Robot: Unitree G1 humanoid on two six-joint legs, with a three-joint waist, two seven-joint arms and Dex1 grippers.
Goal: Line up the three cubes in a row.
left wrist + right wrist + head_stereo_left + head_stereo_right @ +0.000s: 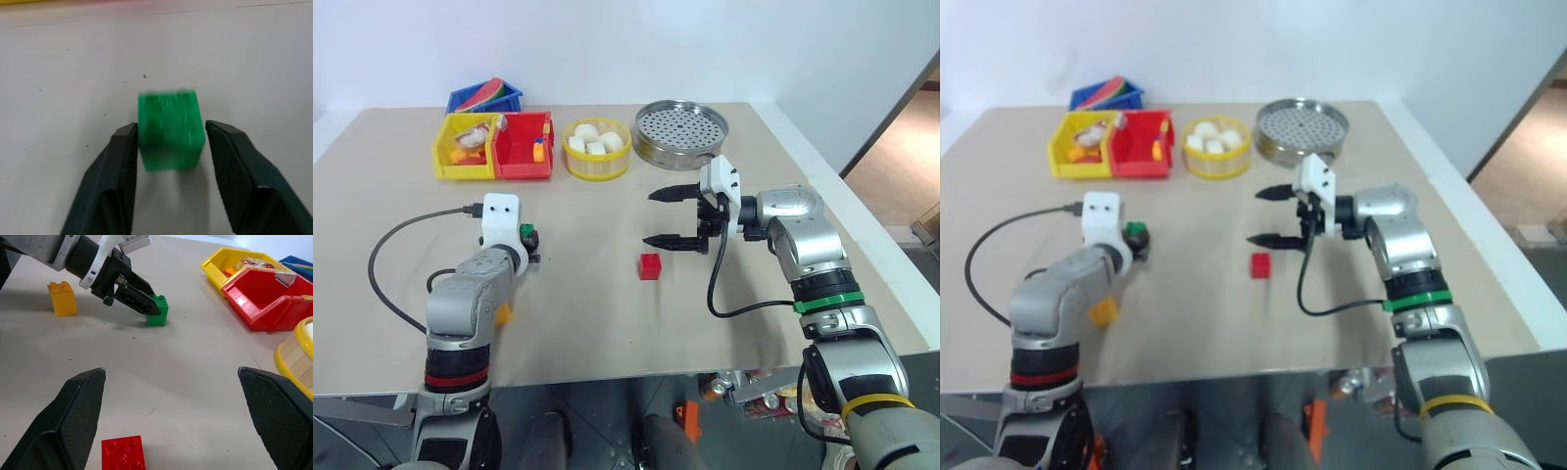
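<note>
Three cubes on the table (607,333), none yet in a row.

Nearest the front edge, on the left: yellow-orange cube (62,297), upright on the table, untouched, close under the left forearm.

Farther in, toward the middle: red cube (650,266), studs up, alone, well apart from the other two and free of either hand.

Farther again, on the left: green cube (159,316), resting on the table between the black fingers of the left hand (171,128). Narrowed onto the cube, one finger against each side. Not lifted yet, by the look of it.

About level with that, on the right: right hand (649,218), spread wide, carrying nothing, pointing across toward the left, hovering above the table just beyond the red cube.

Along the far edge, no part of the job: yellow bin (460,174), red bin (524,171) and blue bin (484,98) with clutter, a yellow-rimmed bowl (597,168) of white lumps, a perforated metal tray (681,127).

By judgement, early days: nothing placed, only the first pick under way. Left to do: carry green over beside red or yellow-orange, bring the third alongside, square all three into one straight line. Probably easiest with red as the anchor, given its open spot mid-table.
</note>
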